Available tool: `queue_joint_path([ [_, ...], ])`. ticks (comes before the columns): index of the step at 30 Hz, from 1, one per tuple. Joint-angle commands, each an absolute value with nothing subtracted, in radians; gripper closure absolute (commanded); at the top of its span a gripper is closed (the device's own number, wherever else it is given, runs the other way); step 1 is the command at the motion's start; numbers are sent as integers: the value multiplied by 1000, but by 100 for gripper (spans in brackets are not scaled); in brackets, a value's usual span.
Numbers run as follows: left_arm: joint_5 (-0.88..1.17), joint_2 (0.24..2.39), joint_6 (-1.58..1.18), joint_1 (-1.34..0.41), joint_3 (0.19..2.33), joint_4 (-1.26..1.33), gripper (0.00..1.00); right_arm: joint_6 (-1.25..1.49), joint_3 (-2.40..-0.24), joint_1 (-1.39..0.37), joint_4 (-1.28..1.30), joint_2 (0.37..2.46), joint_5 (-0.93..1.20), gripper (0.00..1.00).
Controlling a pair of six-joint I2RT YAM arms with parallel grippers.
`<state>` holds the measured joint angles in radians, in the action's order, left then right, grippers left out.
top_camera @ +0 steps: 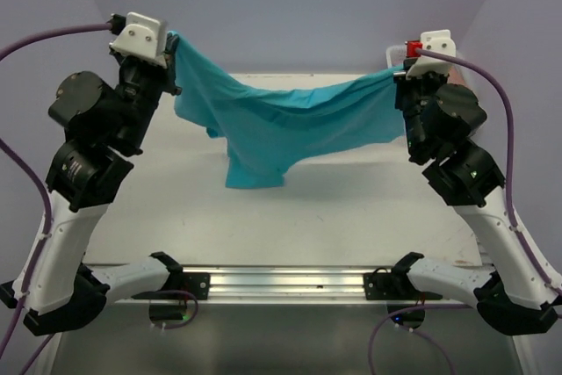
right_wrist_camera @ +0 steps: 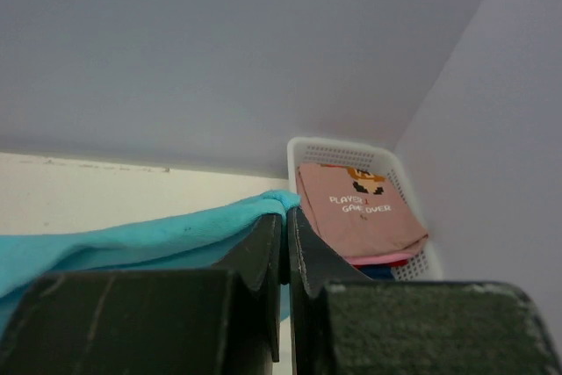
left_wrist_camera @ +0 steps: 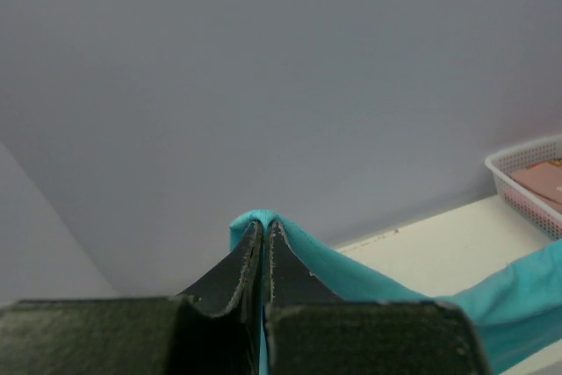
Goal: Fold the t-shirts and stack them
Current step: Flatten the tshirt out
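The teal t-shirt (top_camera: 281,125) hangs stretched in the air between my two grippers, its middle sagging toward the table. My left gripper (top_camera: 169,52) is shut on one corner of it at the upper left; the cloth bulges over the closed fingertips in the left wrist view (left_wrist_camera: 263,224). My right gripper (top_camera: 402,72) is shut on the other corner at the upper right, seen in the right wrist view (right_wrist_camera: 285,215). A folded salmon-pink t-shirt (right_wrist_camera: 356,208) with small print lies on top of pink, red and blue shirt edges in the basket.
A white plastic basket (right_wrist_camera: 338,148) stands in the far right corner against the walls; it also shows in the left wrist view (left_wrist_camera: 518,160). The pale table (top_camera: 290,217) lies under the hanging shirt. Purple cables loop beside both arms.
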<state>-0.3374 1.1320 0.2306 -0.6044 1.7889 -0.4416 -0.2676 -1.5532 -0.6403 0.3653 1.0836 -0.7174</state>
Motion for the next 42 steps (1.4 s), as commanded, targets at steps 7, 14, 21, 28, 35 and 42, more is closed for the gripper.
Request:
queue_joint_path([
  [7,-350,1251,316,-603,1806,-230,100,-209,-1597,-514,275,1225,-631,100],
  [14,-125,1351,187,-418,1770,-141,100,-35,-1669,-301,272,1405,-387,100],
  [21,104,1394,-38,-1,1557,77,100,44,-1595,-129,129,1439,-252,100],
  [28,143,1248,-29,117,1421,184,100,28,-1502,-81,6,1370,-232,100],
  [35,28,962,168,-82,1408,94,100,-168,-1253,-173,-199,975,-281,100],
  [42,43,811,166,-137,1465,46,100,-247,-1224,-227,-219,776,-281,100],
])
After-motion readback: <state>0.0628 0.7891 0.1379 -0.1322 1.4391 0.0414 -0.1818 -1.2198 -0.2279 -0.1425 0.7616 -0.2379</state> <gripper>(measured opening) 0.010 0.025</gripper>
